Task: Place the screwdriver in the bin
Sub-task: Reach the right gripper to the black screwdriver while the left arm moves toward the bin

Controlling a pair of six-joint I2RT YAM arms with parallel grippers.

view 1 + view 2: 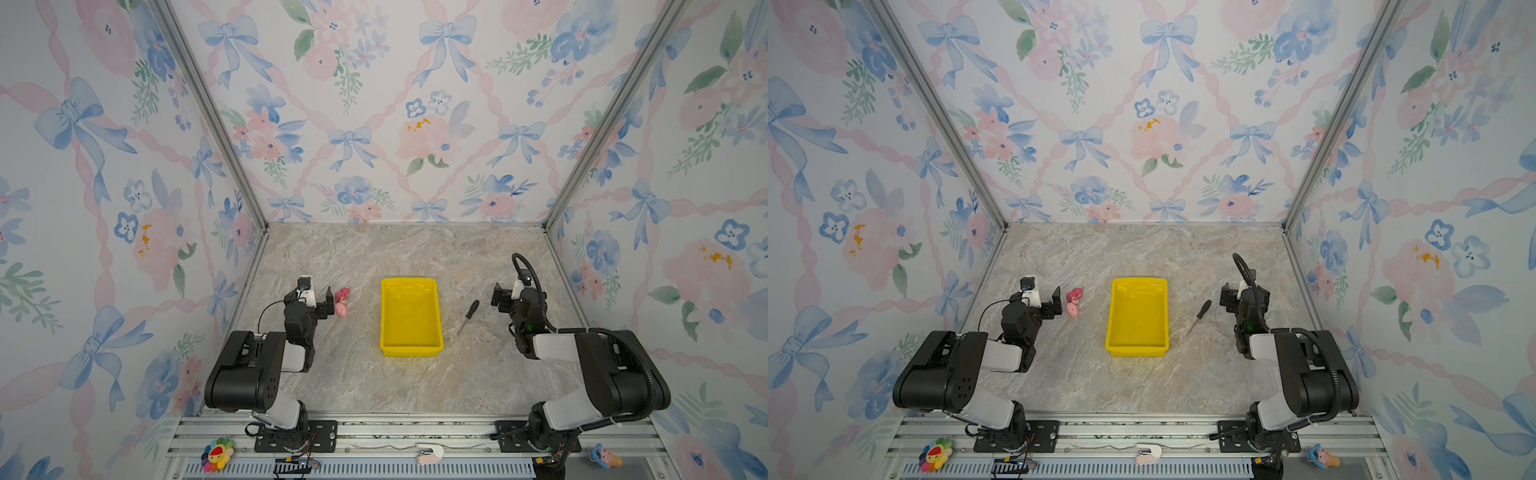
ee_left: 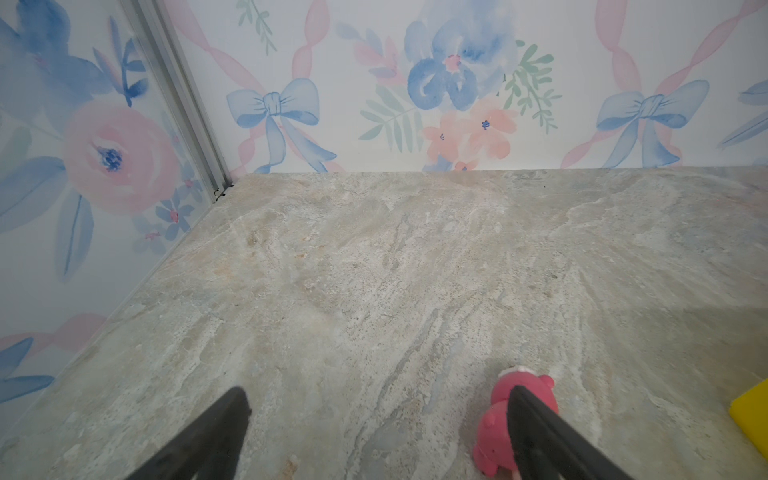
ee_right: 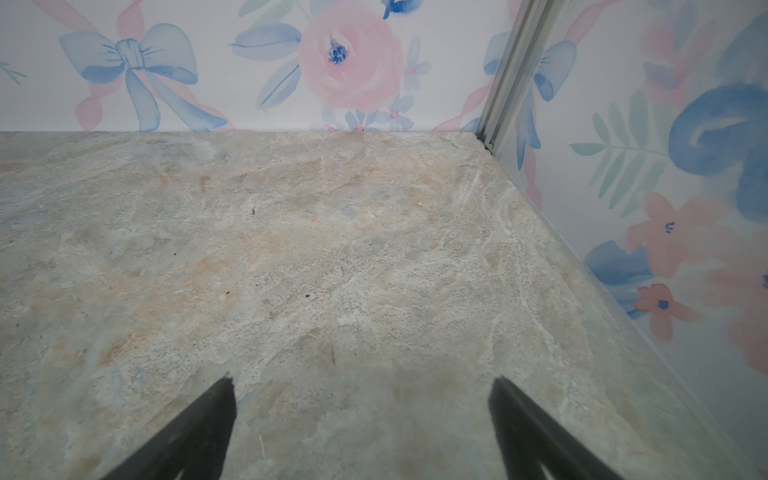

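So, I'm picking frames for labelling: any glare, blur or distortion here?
Both top views: sharp, glare streaks on the bin's far inner wall, enclosure posts splay outward. Left wrist view: fingers and pink toy soft-edged. Right wrist view: fingers blurred, tabletop sharper.

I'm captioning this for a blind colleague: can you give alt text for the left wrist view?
The open left gripper hangs over a marbled table, one finger crossing a pink toy. Floral wallpaper beyond.
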